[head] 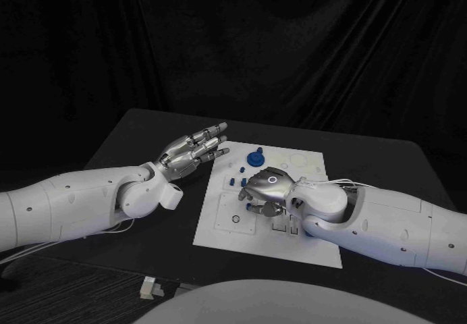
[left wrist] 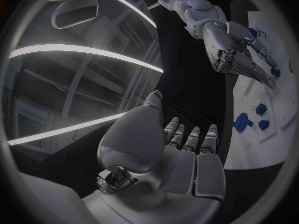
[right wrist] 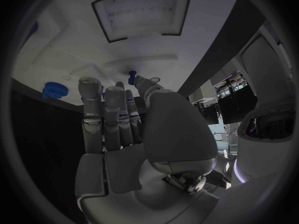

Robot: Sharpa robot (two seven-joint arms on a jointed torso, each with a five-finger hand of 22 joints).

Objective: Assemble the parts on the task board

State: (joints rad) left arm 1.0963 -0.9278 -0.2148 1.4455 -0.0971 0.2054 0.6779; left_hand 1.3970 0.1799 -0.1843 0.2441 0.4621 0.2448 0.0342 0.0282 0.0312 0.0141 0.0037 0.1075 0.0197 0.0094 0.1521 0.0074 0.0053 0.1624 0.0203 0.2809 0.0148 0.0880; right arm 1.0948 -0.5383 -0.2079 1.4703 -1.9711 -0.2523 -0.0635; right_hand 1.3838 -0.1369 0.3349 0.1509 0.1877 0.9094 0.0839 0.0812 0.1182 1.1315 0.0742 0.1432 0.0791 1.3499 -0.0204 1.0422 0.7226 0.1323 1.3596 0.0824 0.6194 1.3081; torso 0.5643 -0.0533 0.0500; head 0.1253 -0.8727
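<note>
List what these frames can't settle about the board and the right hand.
- Head view: right hand covers the middle of the task board; parts beneath hidden.
- Right wrist view: whether the fingers touch the small blue part is unclear.
- Left wrist view: the circle's rim cuts off the board; blue parts too small to identify.

**Matt board, glossy shells, brushed-metal hands**

Smooth, matt white on the task board (head: 219, 236), plastic by the look of it. Dull, even blue plastic on the round part (head: 254, 159) and on the small peg (right wrist: 132, 75). Satin silver, metallic sheen on the left hand (head: 193, 152) and the right hand (head: 264, 192), with smooth rounded palm covers. Glossy white moulded plastic on the left arm (head: 78, 202) and the right arm (head: 399, 226). Matt black, faintly grained table (head: 127, 145). Soft, folded black cloth on the backdrop (head: 292, 61).
</note>
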